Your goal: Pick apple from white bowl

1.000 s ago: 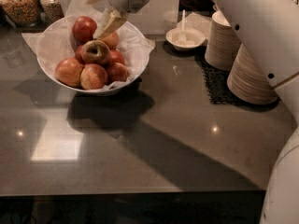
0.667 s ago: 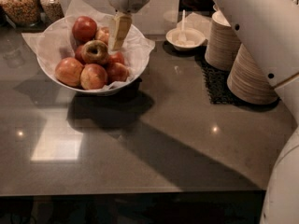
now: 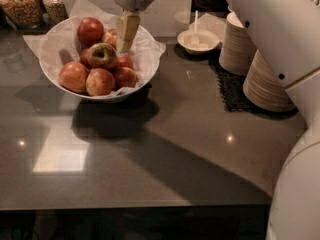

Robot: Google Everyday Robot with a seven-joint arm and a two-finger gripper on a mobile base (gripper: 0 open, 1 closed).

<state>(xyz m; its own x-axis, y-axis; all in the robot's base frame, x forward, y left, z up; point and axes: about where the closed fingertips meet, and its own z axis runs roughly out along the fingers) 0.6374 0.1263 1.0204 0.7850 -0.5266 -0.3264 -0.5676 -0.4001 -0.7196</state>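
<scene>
The white bowl (image 3: 50,73), wide and lined with crinkled white paper, stands at the back left of the dark counter and holds several apples. The apple (image 3: 102,55) with paler yellow-green skin lies on top in the middle of the pile, its stem hollow facing up, with deeper red apples (image 3: 90,30) around it. My gripper (image 3: 126,40) hangs tilted over the back right part of the bowl. Its tip is just to the right of the pale apple and close above the fruit. Whether it touches any apple cannot be told.
A small white bowl with a spoon (image 3: 199,39) sits right of the big bowl. Stacks of beige disposable bowls (image 3: 267,81) stand on a black mat (image 3: 231,90) at the right. Jars (image 3: 21,4) stand at the back left. My white arm and body (image 3: 300,184) fill the right edge.
The gripper has opened a little wider over the bowl's back right. The apples and bowl have not moved.
</scene>
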